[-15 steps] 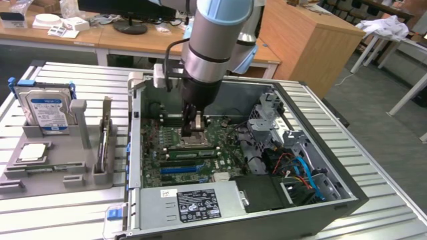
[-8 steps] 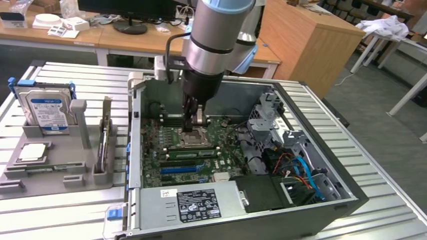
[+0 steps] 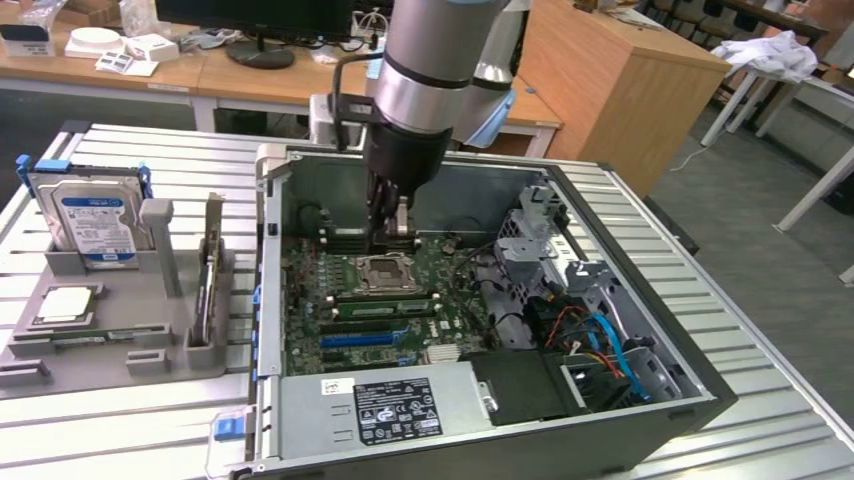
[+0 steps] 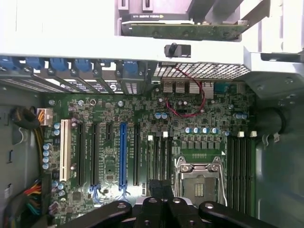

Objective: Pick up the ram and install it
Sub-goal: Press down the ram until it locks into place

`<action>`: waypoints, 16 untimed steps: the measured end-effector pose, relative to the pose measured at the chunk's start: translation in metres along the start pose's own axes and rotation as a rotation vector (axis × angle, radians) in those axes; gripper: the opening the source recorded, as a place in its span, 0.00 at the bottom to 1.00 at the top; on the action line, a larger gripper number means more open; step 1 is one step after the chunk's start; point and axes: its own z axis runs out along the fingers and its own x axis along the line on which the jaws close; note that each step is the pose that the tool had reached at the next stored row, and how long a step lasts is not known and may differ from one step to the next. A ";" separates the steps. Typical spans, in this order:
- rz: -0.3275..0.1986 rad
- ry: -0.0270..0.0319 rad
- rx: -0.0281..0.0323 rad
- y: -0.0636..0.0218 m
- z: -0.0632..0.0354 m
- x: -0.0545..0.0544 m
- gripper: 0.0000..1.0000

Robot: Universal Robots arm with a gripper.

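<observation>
PSU (image 3: 387,405) sits at the bottom centre of the exterior view, in an open case (image 3: 694,400) on a slatted desk (image 3: 147,420). Pincer (image 3: 396,235) is down inside the case at frame centre, just above the socket (image 3: 387,272), and shut with nothing visibly held. Ram (image 3: 380,306) lies along a slot just below the socket and looks seated, so the install seems mostly done. Can't tell if the latches are locked. At left, a holder (image 3: 94,350) carries a drive (image 3: 94,215).

Wrist view: the pincer (image 4: 161,190) is closed over the board, beside the socket (image 4: 199,183), with no stick between the fingers. Blue slot (image 4: 123,156) lies well apart. Can't make out the ram among the dark slots.
</observation>
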 end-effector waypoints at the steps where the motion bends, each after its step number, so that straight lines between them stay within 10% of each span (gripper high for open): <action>1: 0.000 0.0000 0.0000 0.0001 -0.0019 0.000 0.11; 16: 0.000 0.0002 0.0000 0.0011 -0.0264 -0.002 0.11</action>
